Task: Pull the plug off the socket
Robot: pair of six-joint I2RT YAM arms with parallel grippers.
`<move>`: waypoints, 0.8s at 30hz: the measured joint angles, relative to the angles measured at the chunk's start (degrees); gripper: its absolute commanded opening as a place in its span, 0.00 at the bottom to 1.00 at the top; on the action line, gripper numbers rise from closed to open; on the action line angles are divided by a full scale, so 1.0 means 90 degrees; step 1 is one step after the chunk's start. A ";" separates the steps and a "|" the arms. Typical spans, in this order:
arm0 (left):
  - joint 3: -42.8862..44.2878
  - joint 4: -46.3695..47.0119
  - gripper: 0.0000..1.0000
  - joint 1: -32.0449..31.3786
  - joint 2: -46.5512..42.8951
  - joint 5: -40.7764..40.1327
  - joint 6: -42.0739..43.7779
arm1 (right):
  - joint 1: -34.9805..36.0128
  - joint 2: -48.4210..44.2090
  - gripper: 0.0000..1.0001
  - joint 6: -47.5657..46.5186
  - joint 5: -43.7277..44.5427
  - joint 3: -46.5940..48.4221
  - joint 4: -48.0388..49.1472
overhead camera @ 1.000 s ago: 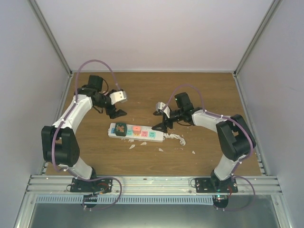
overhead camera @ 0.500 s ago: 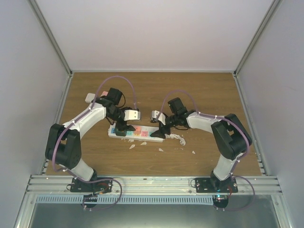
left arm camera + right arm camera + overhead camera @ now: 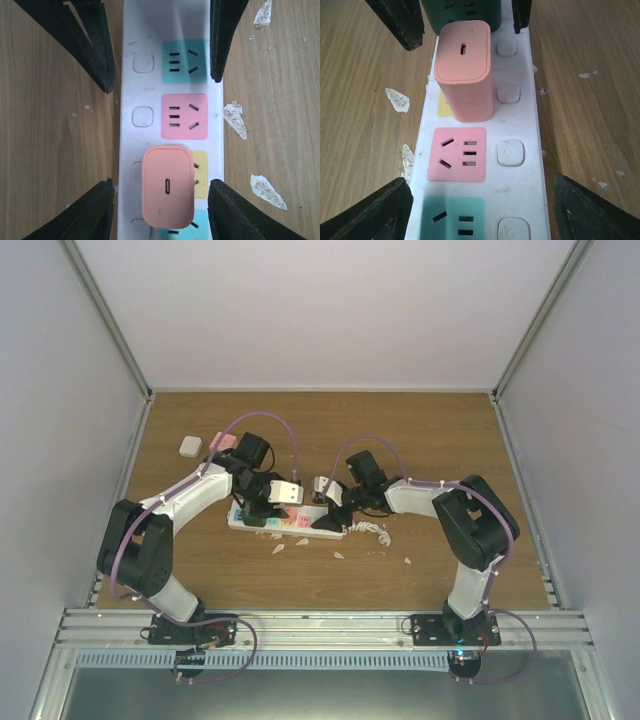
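Plug (image 3: 463,70) on socket (image 3: 517,122), L pincer (image 3: 262,512) over its left end, R pincer (image 3: 336,512) over right

Shows smooth, faintly glossy white plastic on the socket (image 3: 150,30) and matt salmon-pink plastic on the plug (image 3: 168,192). Looks matt and wood-grained across the table (image 3: 55,125), with rough-edged white flakes (image 3: 234,119).

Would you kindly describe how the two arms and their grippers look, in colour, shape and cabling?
The left arm and right arm share white links between bulky black joints. A thin purple cable loops along each. The left gripper and right gripper are black, with tapered wedge-shaped fingers, and a pale camera block sits at each wrist.
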 measured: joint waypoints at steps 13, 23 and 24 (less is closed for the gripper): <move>-0.0151 0.0097 0.42 -0.0209 0.0090 -0.0284 0.0019 | 0.0039 0.0206 0.63 0.0090 0.0066 -0.0061 0.0299; -0.0151 0.0129 0.34 -0.0248 0.0090 -0.0389 -0.0010 | 0.0039 0.0260 0.60 0.0017 0.0138 -0.0061 0.0423; -0.0151 0.0134 0.33 -0.0248 0.0090 -0.0398 -0.0007 | 0.0039 0.0265 0.64 0.0007 0.0134 -0.0061 0.0423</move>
